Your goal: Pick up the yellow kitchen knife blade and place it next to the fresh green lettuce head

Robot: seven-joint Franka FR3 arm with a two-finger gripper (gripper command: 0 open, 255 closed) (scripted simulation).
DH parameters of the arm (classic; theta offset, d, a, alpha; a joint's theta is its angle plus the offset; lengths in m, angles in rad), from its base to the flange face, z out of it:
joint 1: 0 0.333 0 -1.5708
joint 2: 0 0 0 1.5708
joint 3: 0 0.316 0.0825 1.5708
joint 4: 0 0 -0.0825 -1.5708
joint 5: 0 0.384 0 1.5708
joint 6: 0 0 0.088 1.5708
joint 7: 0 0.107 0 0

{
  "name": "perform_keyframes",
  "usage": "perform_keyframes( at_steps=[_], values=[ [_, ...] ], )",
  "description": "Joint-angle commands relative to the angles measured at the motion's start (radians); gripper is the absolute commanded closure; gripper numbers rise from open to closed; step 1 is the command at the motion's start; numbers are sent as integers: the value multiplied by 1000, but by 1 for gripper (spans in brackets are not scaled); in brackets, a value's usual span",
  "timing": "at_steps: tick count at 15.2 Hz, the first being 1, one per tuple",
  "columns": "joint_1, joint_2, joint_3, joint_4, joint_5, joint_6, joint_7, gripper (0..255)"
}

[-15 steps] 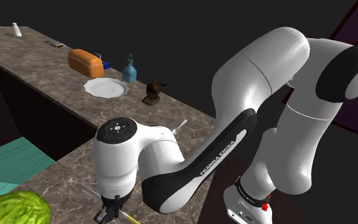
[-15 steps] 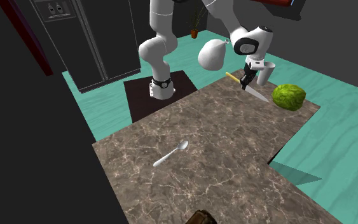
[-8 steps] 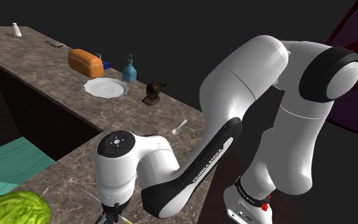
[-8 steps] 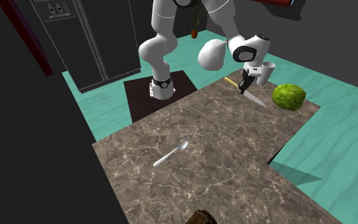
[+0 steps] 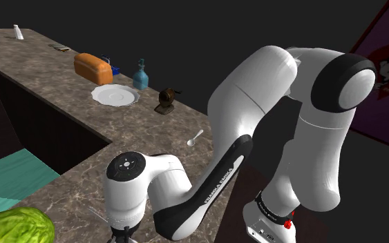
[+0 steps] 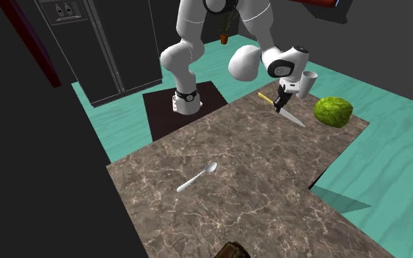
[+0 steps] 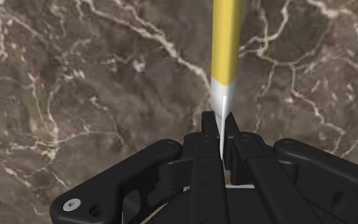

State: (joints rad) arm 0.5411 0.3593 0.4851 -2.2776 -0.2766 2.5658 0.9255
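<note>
Brown marble-veined counter (image 6: pixel 256 190) is taking up the middle of the second exterior view, with teal floor (image 6: pixel 388 161) lying around it and the dark stand (image 6: pixel 161 110) sitting at its far edge.

Item: knife (image 6: pixel 294 117). Its long axis is running, in the second exterior view, from upper left to lower right near the counter's far corner. The yellow handle is pointing back toward the stand and the blade tip is pointing toward the lettuce (image 6: pixel 333 110), near it but apart. Whether the tip is resting on the counter or hanging just above it cannot be told. In the wrist view the knife (image 7: pixel 225 57) is showing a round, plain yellow handle tapering into a pale silver blade that is standing edge-on.

Item: gripper (image 7: pixel 219 127). The black fingers are standing almost together and clasping the thin blade just behind the handle joint; the handle is projecting beyond the fingertips over the counter (image 7: pixel 75 76). In the second exterior view the gripper (image 6: pixel 279 105) is hanging straight down from the white arm (image 6: pixel 252 62) at the knife's middle.

Item: lettuce (image 5: pixel 13 226), bright green and wrinkled, sitting at the shoulder view's lower left.

Other stock: white spoon (image 6: pixel 197 178) lying mid-counter, well apart from the knife; on the far counter run, white plate (image 5: pixel 115 94), orange-brown loaf (image 5: pixel 93 66) and blue bottle (image 5: pixel 141 74).
</note>
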Motion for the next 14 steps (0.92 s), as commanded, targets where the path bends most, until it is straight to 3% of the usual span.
perform_keyframes(
  at_steps=[1, 4, 5, 10, 14],
  values=[
    [1, 1, -1, 0, -1, 1, 1, 255],
    [1, 1, -1, 0, -1, 1, 1, 255],
    [1, 1, -1, 0, -1, 1, 1, 0],
    [1, 1, -1, 0, -1, 1, 1, 0],
    [-46, -114, 60, 4, 100, -103, -69, 0]
  ],
)
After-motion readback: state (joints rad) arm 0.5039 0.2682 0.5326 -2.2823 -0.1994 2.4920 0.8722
